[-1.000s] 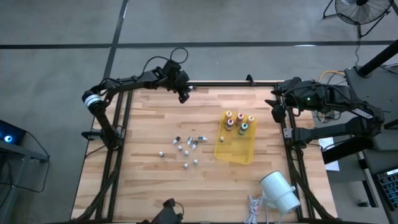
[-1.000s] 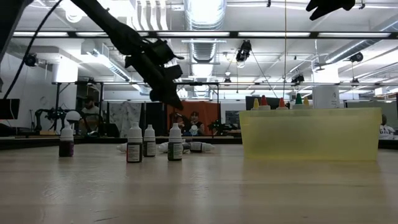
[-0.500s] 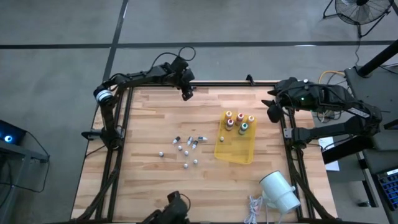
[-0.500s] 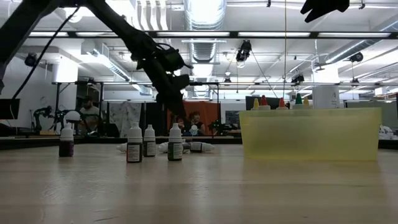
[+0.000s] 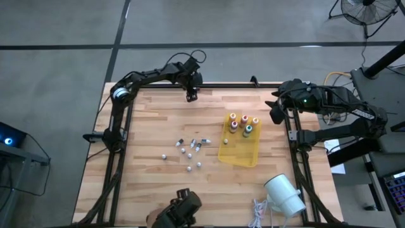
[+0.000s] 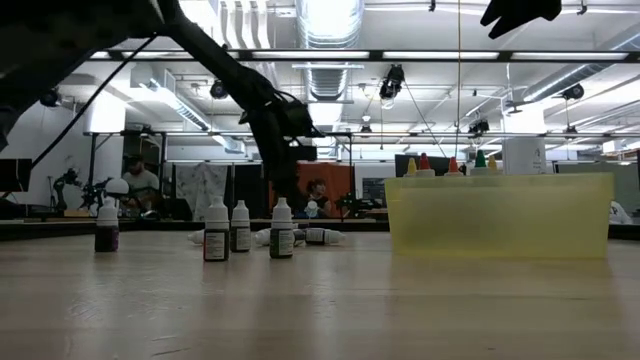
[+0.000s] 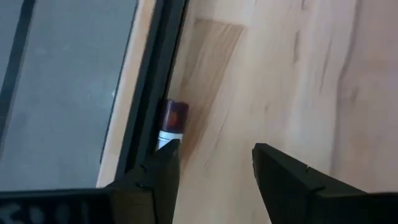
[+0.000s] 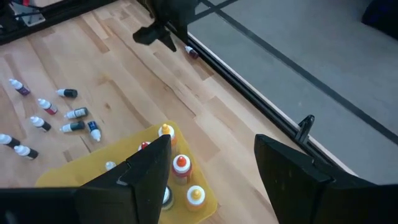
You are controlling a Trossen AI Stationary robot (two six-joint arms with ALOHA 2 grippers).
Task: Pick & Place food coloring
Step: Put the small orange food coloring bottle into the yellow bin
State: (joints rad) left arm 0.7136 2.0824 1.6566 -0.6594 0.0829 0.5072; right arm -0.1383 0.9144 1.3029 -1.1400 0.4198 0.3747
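Wooden table [image 5: 158,183] filling the middle of the high view, black rail [image 5: 221,87] along its top edge. Big white cylinder [image 5: 285,196] at lower right, cable bundle [image 5: 259,212] just beside it. Yellow tray [image 5: 240,151] right of centre, carrying five upright bottles at its upper end: tops orange [image 5: 233,117], red [image 5: 244,119], yellow [image 5: 255,120], red [image 5: 233,125], green [image 5: 247,129], plus one tiny pale vial [image 5: 226,141].

Scattered left of the tray, well apart from both arms: about nine tiny vials [image 5: 189,149], some upright, some lying; four upright ones [image 6: 216,229] clear in the low view.

Left gripper [image 5: 190,96] at upper centre, over the table's top edge, jaws parted and empty. One more small bottle [image 7: 170,123], dark red body, lying against the rail; in the left wrist view just beyond the near finger [image 7: 163,177], outside the gap rather than between the jaws. Same bottle [image 8: 191,52] small in the upper part of the right wrist view, beside the left gripper [image 8: 163,35].

Right gripper [image 5: 276,113] waiting at the right table edge, raised, jaws spread, nothing held; tray bottles below and ahead of its fingers [image 8: 149,171].
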